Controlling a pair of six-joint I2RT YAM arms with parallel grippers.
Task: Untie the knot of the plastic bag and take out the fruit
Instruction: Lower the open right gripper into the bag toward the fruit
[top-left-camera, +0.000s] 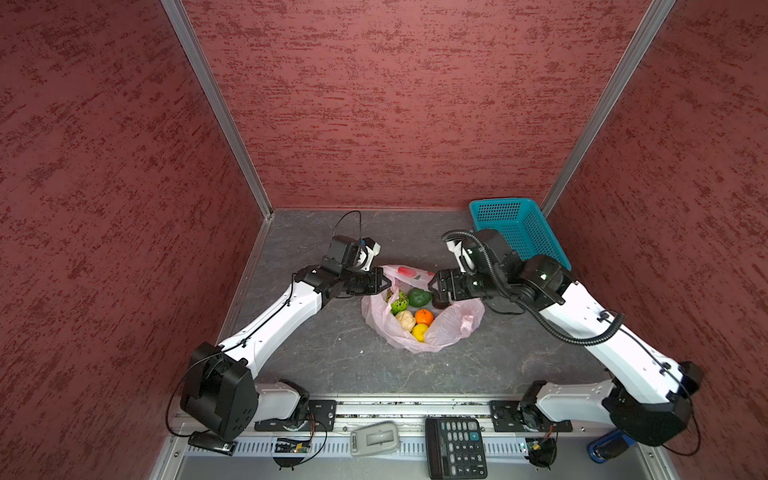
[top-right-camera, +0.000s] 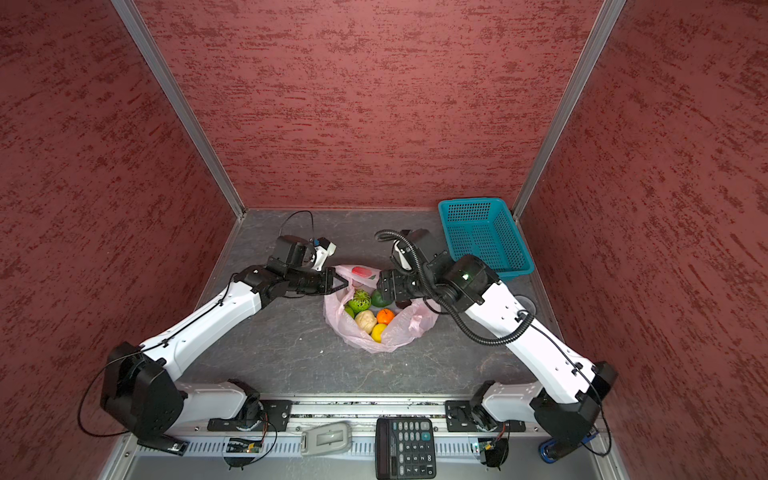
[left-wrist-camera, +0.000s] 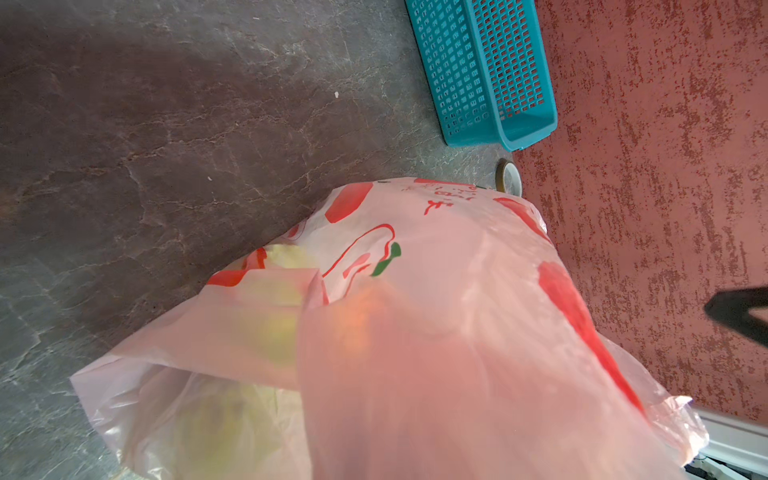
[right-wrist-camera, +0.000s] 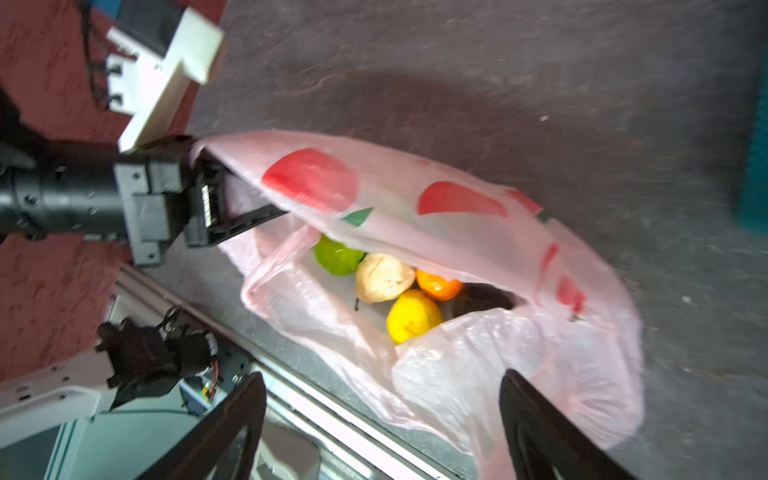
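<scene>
Both top views: no knot was visible. The plastic bag (top-left-camera: 453, 328) (top-right-camera: 411, 328) lay mouth-open mid-counter (top-left-camera: 316, 357), so untying looked done. The fruit (top-left-camera: 424, 316) sat inside it, with none visible in the basket (top-left-camera: 519, 224), so all the taking out was left for you. Your left hand (top-left-camera: 384, 282) came in low from the left, clenched on the bag's far rim. Your right hand (top-left-camera: 434, 291) hung over the right side of the mouth.

Left wrist: the bag's pink film (left-wrist-camera: 457, 332) filled the lower middle of the lens, with the basket (left-wrist-camera: 478, 75) beyond.

Right wrist: your left hand (right-wrist-camera: 232, 208) pinched the printed flap and held it up. Your right hand (right-wrist-camera: 382, 374) was released, fingers (right-wrist-camera: 540, 432) wide, gripping nothing, close over the bag. Green, cream, orange and yellow fruit (right-wrist-camera: 384, 278) showed in the opening.
</scene>
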